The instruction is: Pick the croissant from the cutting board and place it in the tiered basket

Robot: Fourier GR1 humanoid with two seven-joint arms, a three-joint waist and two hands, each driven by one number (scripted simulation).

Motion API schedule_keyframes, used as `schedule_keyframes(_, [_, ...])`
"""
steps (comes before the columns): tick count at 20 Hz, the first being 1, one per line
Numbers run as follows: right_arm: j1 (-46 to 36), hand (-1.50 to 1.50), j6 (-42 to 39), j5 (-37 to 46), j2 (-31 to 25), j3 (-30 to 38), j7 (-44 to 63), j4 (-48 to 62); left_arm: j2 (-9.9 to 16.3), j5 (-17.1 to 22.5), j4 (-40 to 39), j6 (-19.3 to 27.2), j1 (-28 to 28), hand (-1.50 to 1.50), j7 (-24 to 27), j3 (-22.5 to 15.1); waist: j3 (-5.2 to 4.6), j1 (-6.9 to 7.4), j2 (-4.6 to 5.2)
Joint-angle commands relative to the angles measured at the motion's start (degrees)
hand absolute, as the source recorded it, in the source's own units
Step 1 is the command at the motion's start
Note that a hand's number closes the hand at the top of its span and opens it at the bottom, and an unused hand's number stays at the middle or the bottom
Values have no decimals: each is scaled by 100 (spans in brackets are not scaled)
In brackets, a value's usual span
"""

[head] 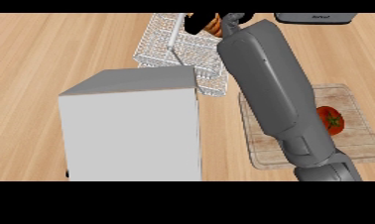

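Observation:
The croissant (pixel 213 25) shows as a small orange-brown patch at the top of the head view, above the far right edge of the white wire tiered basket (pixel 164 44). My right hand (pixel 231 20) is curled round it, black fingers on both sides hiding most of it. The grey right forearm (pixel 267 84) runs from the lower right up to the basket. The wooden cutting board (pixel 348 101) lies at the right, partly under that arm. My left hand does not show.
A red tomato (pixel 332 120) sits on the cutting board. A large pale grey block (pixel 132 129) fills the lower left and covers the basket's near corner. A dark appliance (pixel 315 17) stands at the top right edge.

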State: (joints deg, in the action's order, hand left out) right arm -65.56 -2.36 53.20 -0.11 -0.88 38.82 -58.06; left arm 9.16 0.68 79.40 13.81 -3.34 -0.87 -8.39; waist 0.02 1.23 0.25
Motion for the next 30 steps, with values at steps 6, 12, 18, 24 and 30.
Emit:
schedule_keyframes(6, [118, -150, 1430, -1505, 11, 390, -564, 1063, -157, -186, -152, 6, 115, 0, 87, -144, -1, 125, 47])
schedule_keyframes(12, [-306, -150, 2112, -2647, 10, 577, -1085, 1511, -220, -222, -153, 76, 140, 0, 32, -115, -2, 178, 47])
schedule_keyframes(18, [18, -150, 2775, -3252, 8, 508, -1690, 958, -35, -117, 143, -64, -94, 0, -116, -9, 0, 39, -19])
schedule_keyframes(24, [387, -150, 3731, -2697, -439, 932, -1396, 366, -54, -98, 71, -25, -89, 0, -88, 88, -3, -182, -56])
schedule_keyframes(30, [1266, -150, 2860, -3145, -1531, 1406, -495, -1105, -93, -92, 48, 105, -229, 0, -76, 208, 0, -360, -102])
